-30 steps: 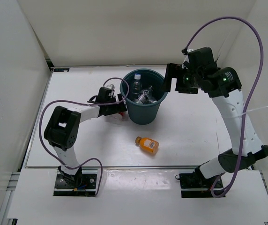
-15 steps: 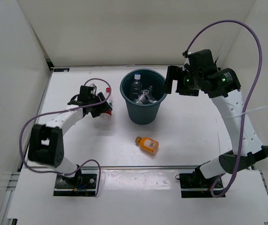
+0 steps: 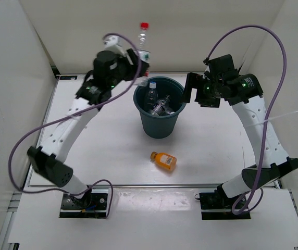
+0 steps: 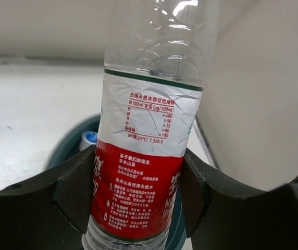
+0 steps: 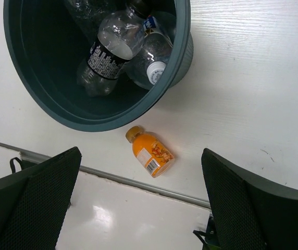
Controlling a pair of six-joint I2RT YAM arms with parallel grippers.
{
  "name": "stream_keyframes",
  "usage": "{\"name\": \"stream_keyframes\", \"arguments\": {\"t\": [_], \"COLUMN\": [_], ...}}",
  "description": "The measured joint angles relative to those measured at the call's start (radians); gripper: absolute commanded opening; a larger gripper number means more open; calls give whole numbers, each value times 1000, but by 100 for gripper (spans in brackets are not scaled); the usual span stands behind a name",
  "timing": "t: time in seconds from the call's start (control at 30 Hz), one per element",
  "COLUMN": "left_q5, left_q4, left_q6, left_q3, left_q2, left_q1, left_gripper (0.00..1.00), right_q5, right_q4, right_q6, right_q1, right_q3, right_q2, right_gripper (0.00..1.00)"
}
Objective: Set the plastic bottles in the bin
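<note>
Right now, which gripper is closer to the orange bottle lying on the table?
Right. The right gripper hangs open beyond the orange bottle, beside the bin. The left gripper is farther off, raised past the bin's far side, holding a red-capped bottle.

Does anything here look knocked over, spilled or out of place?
The orange bottle lies on its side on the table, alone in front of the bin, while other bottles sit jumbled inside. The left end effector holds the red-capped bottle upright in the air near the bin. Nothing looks spilled or damaged.
</note>
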Motion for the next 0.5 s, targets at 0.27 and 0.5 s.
{"name": "stream_keyframes", "arguments": {"t": [0.27,0.5], "left_q5": [-31,-119], "left_q4": [-46,-62], "left_q6": [82,132], "left_q3": [-94,-115], "left_q2": [242,185], "left_q1": [-192,-243], "left_gripper": [67,100], "right_q5": [-5,-5], "right_q4": [28,56], "right_q6": [12,15], "right_q1": [-47,-79], "right_q3": [-60,-170], "right_q2": [-11,-87], "right_gripper": [100,100]}}
